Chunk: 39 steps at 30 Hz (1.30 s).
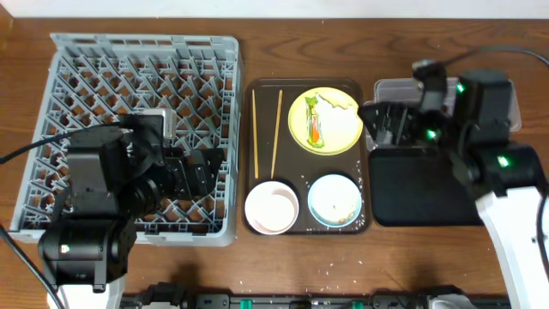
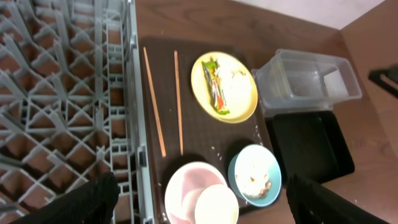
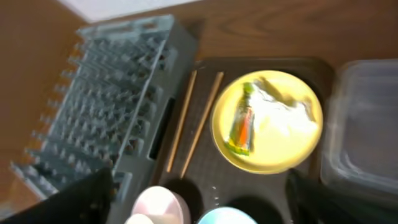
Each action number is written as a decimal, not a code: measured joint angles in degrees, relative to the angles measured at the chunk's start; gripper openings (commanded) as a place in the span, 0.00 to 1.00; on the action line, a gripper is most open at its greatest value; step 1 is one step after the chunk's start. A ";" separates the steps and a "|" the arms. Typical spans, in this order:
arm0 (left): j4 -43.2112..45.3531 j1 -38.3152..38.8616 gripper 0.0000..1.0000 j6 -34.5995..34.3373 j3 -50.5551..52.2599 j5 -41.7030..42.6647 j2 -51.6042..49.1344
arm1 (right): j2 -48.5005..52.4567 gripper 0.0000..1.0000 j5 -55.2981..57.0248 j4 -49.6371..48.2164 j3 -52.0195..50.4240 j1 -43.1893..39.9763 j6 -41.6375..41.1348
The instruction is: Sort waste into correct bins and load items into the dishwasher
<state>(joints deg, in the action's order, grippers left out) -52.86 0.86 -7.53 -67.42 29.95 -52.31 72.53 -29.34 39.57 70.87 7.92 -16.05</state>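
2 spread wide, empty: left end effector (image 2: 200,190) over rack (image 2: 62,93) edge; right end effector (image 3: 199,186), blurry view, seemingly touching nothing.

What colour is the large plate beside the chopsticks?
Yellow. The plate shows best in the left wrist view.

Wooden table (image 1: 343,266), grey rack (image 1: 206,51) at left, brown tray (image 1: 294,167) at centre, clear tub (image 1: 390,88) and black tray (image 1: 420,189) right.
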 measured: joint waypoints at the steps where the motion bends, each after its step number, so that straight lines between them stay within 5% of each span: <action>1: -0.11 -0.02 0.88 0.00 0.00 0.02 -0.20 | 2.03 0.69 -0.09 -0.09 0.66 1.49 -0.07; 3: -0.31 0.00 0.88 0.00 0.00 0.11 -0.44 | 5.88 0.78 1.99 -0.09 1.01 5.42 0.02; 10: -0.52 -0.02 0.88 0.00 0.00 0.13 -0.52 | 24.33 0.70 22.18 -6.43 1.09 20.57 -2.29; 15: -0.55 0.00 0.88 0.00 0.00 0.15 -0.52 | 35.36 0.60 31.23 -15.15 1.11 21.99 -9.29; 17: -0.52 -0.02 0.88 0.00 0.00 0.13 -0.50 | 39.36 0.50 32.28 -17.11 1.11 21.94 -11.28; 20: -0.50 -0.02 0.88 0.00 0.00 0.13 -0.50 | 42.14 0.01 32.52 -18.12 1.11 21.94 -12.26; 28: -0.52 -0.02 0.88 0.00 0.00 0.13 -0.52 | 32.46 0.01 30.62 -14.62 1.44 19.47 -13.75; 33: -0.50 -0.02 0.88 0.00 -0.02 0.13 -0.52 | 17.68 0.01 33.86 -3.23 2.97 9.62 -24.37; 36: -0.52 -0.02 0.88 0.00 -0.02 0.13 -0.52 | 19.12 0.01 35.78 -1.44 3.17 1.05 -30.10; 37: -0.50 -0.02 0.88 0.00 -0.02 0.13 -0.52 | 20.15 0.05 35.89 -1.86 3.17 -0.55 -31.10; 39: -0.52 -0.02 0.88 0.00 -0.02 0.13 -0.52 | 22.49 0.44 36.02 -3.82 2.95 -3.69 -32.37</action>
<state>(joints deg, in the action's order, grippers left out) -53.39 0.84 -7.53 -67.44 30.09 -52.84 95.02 6.68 35.75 73.82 4.23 -48.42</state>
